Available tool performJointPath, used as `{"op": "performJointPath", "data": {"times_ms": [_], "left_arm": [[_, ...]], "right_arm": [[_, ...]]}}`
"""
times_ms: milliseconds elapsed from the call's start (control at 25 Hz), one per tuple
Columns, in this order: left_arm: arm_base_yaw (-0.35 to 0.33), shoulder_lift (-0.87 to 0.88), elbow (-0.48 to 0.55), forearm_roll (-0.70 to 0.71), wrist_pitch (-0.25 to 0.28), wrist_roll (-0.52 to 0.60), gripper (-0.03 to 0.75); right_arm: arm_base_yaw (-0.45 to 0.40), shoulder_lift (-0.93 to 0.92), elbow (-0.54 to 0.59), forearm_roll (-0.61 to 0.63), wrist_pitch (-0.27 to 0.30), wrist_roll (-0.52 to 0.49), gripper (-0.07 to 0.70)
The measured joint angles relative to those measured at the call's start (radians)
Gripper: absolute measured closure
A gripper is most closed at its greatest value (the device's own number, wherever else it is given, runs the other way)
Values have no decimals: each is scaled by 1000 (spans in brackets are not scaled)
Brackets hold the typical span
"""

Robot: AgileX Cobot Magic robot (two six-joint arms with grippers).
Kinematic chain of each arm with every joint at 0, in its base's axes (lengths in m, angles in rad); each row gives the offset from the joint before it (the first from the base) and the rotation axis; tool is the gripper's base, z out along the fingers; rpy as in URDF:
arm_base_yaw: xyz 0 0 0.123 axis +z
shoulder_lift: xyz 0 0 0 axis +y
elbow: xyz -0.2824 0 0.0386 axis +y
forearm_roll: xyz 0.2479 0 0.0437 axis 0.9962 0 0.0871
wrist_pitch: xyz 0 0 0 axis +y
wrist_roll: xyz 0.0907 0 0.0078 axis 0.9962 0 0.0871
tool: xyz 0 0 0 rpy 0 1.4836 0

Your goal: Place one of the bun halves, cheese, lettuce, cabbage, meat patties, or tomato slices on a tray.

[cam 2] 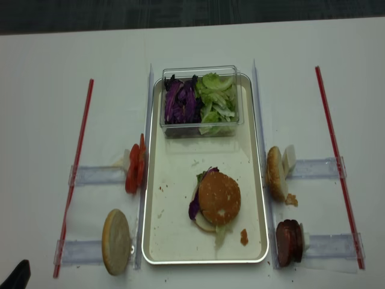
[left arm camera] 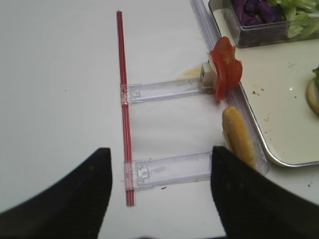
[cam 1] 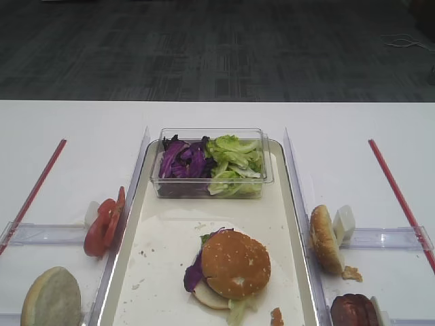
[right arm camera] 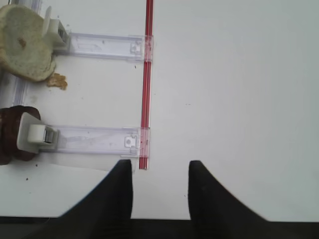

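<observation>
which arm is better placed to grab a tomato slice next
Left. The tomato slices stand on the tray's left side, straight ahead of the open left gripper. The right gripper faces the meat patties on the opposite side.

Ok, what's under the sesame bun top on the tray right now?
Under the sesame bun top on the tray: purple cabbage sticks out left, lettuce at the front, a pale bun half beneath. Any patty, cheese or tomato is hidden.
</observation>
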Motion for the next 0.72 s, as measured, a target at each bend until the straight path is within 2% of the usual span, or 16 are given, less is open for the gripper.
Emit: {"op": "performJointPath", "data": {"times_ms": [400, 720], "left_arm": [[0, 0, 0, 0, 0, 0, 304], [0, 0, 0, 0, -1, 0, 304]], "right_arm": [[0, -272, 50, 7, -39, -1, 332], [0, -346, 65, 16, -53, -2, 332]]}}
